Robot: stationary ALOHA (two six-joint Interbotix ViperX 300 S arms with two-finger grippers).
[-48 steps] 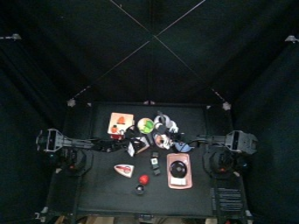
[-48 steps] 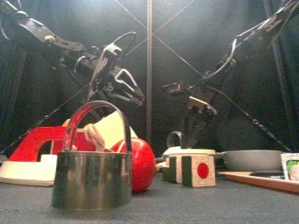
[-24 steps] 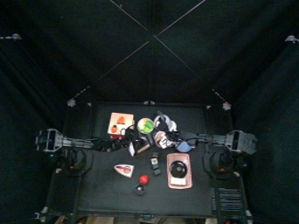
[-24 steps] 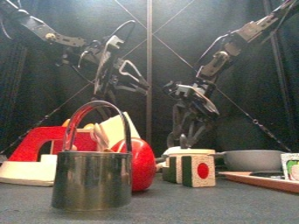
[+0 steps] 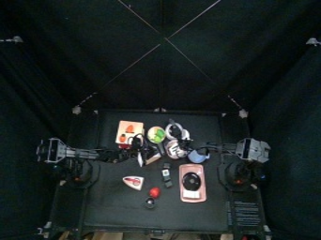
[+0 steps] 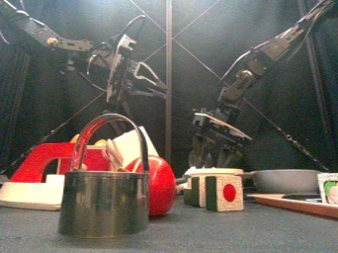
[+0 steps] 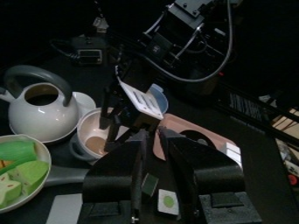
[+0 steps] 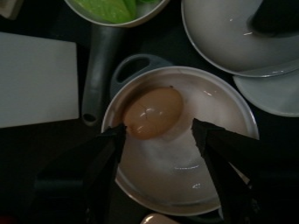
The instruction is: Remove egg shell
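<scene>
- Brown egg (image 8: pixel 153 112) sits whole in a small white cup (image 8: pixel 222 171), shell looks intact, so judged: peeling not begun, nearly all of the task left.
- Right gripper (image 8: pixel 158 144) hangs right over the egg, jaws spread wide either side of it, pinching nothing; no contact seen.
- Left gripper (image 7: pixel 153 171) is spread part way, holds nothing; it hovers above the table near the cup (image 7: pixel 96 133), not on the egg.
- Left to do, as a guess: close on the egg, get a second hold, crack and strip the shell.
- Right wrist view only: egg surface, cup handle, jaws straddling it; also white bowl (image 8: pixel 251 35) just beside.
- Left wrist view only: white teapot (image 7: pixel 40 107), green salad bowl (image 7: pixel 19 171), and the right arm coming down over the cup.
- Front view: egg hidden; metal pail (image 6: pixel 103 203), red apple (image 6: pixel 158 185) and toy sushi pieces stand in front; right gripper (image 6: pixel 215 148) low, left gripper (image 6: pixel 126 84) higher.
- Top view: things too small to tell the egg.
</scene>
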